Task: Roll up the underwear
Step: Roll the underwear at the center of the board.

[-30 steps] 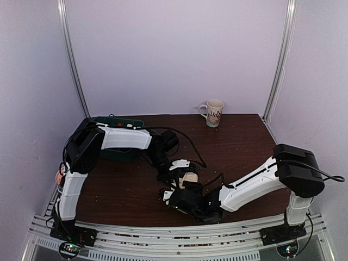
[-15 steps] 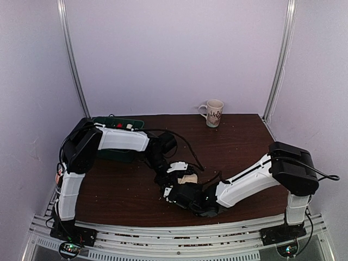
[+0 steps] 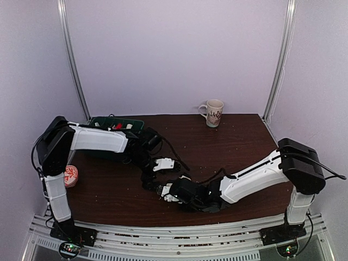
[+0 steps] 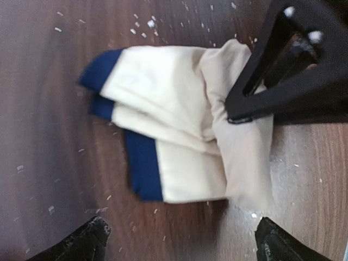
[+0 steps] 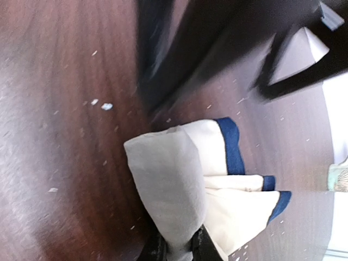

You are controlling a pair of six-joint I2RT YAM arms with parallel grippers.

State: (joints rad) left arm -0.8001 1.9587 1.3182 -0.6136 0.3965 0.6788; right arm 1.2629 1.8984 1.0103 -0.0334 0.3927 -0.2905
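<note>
Two arms meet over the underwear (image 4: 174,125), which lies folded at the centre of the left wrist frame on the counter (image 4: 38,136), long axis left to right. Right jaws clench its right end (the bunched fold); left jaws hover released along the frame's lower edge.

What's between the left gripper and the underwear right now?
Only bare tabletop, seen in the left wrist view: the left gripper hangs open, its fingertips showing apart from the near edge of the underwear.
</note>
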